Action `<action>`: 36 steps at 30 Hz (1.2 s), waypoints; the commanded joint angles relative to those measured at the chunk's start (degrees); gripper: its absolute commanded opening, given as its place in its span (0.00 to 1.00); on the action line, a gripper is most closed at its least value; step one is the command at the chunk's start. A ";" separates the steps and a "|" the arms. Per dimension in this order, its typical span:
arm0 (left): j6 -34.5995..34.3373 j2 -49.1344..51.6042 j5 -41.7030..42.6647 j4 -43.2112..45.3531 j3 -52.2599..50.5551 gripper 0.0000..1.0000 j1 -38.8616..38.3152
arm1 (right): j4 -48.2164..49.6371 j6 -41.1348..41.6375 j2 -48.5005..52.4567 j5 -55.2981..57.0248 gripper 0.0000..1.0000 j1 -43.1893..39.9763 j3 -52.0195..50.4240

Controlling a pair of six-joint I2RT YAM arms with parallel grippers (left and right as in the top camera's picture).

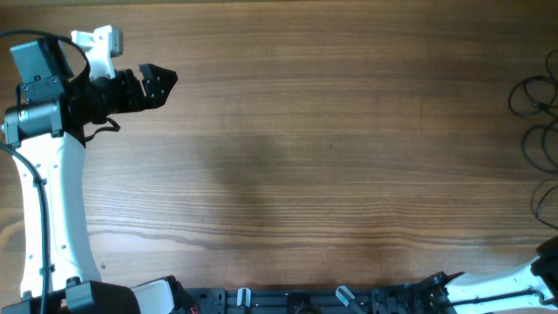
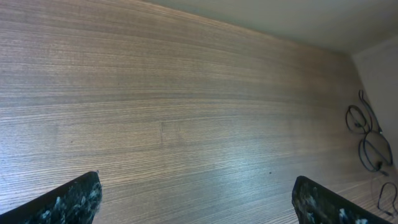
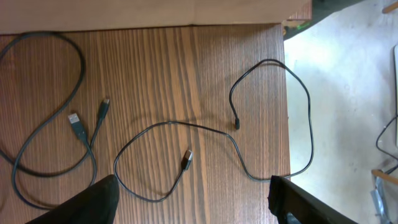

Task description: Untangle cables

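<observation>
Thin black cables (image 1: 534, 106) lie in loose loops at the table's far right edge. In the right wrist view one cable (image 3: 186, 159) curls on the wood just ahead of my right gripper (image 3: 193, 202), and its far loop hangs past the table edge. A second cable with a USB plug (image 3: 76, 124) loops at the left, apart from the first. The right gripper is open above them and holds nothing. My left gripper (image 1: 159, 85) is at the far left of the table, open and empty (image 2: 199, 202). From there the cables (image 2: 364, 132) show small and far off at the right.
The wooden table (image 1: 305, 157) ends close to the right of the cables (image 3: 285, 93), with pale floor beyond. The left arm's white link (image 1: 52, 218) runs down the left side. The arms' bases line the front edge (image 1: 305, 301).
</observation>
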 commanded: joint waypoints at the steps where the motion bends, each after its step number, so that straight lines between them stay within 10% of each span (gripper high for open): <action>1: 0.70 -0.39 1.05 0.22 1.01 1.00 -0.31 | -0.46 0.22 0.57 -1.73 0.81 0.00 -0.24; 36: 1.14 -0.39 -3.87 0.17 1.01 1.00 -0.15 | 3.04 -5.27 -20.55 -0.85 1.00 23.87 1.38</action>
